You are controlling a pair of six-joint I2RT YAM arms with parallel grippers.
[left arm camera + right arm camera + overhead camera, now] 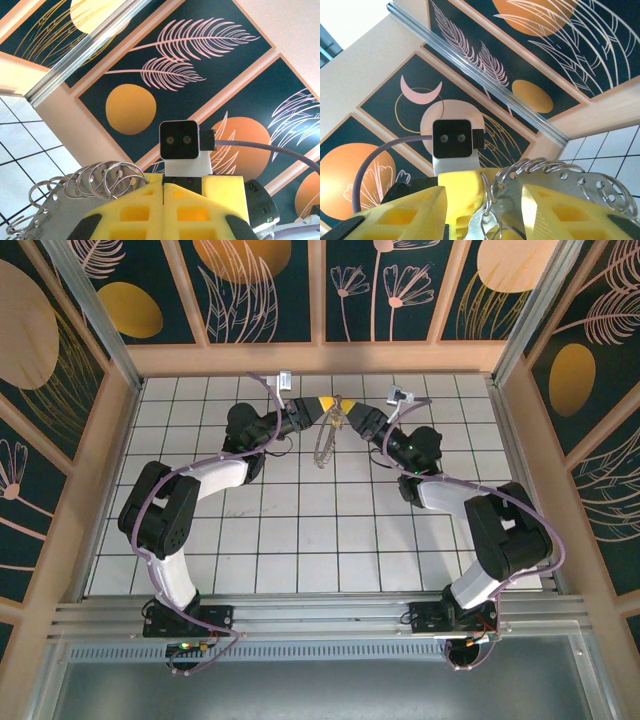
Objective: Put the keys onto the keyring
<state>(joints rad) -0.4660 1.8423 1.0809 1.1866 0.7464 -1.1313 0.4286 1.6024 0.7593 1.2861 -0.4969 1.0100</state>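
Slippage worries me: my left tool (163, 194) pinches the keyring (65, 212) aloft, right tool (485, 194) half-spread around it; one nudge could twist it free.

A table (300, 530) topped with white square tiles and dark grout lines sits inside a booth. Pale wooden framing (320, 358) edges the wall panels (250, 290), which are dark teal and printed with orange discs and pale line-drawn leaves and flowers. Aluminium posts (90, 310) stand at the back corners. A ribbed metal rail (320, 618) runs along the near edge. The light is bright and even.
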